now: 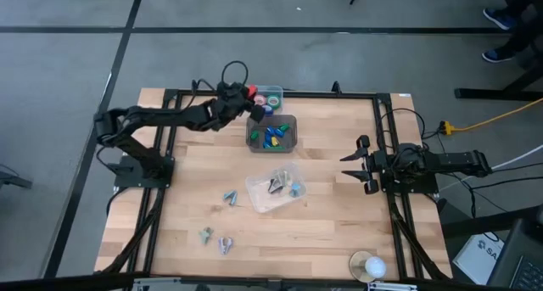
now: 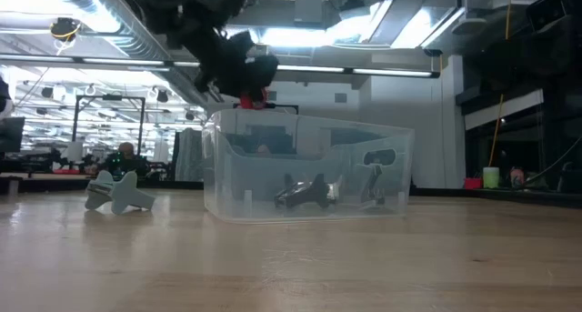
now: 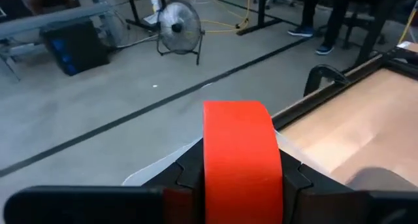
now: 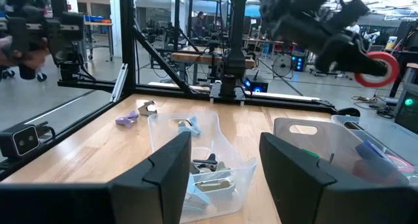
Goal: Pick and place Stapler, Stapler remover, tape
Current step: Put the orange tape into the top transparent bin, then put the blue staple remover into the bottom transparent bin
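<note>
My left gripper [image 1: 247,94] reaches to the table's far edge, shut on a red tape roll [image 3: 241,152] that also shows in the right wrist view [image 4: 379,67]. Just right of it, a small bin [image 1: 273,91] holds more tape rolls, green among them. A clear tub [image 1: 273,191] at mid-table holds stapler removers [image 4: 206,164]. More stapler removers [image 1: 229,198] lie loose on the wood near the front left. I cannot pick out a stapler. My right gripper [image 1: 363,165] waits open at the right edge. My left gripper pinches the red roll between its two fingers [image 3: 186,175], one on each flat side, so the outer band [image 3: 212,175] faces out between them. The fingers come nearly level from the table's left. The roll stands on edge, lifted clear of the table.
A grey bin [image 1: 290,121] with small blue, green and yellow pieces stands just nearer than the tape bin. A white round object [image 1: 367,265] sits at the front right. Black frame rails [image 1: 386,138] run along the table's sides. Bare wood lies between the tubs and the right arm.
</note>
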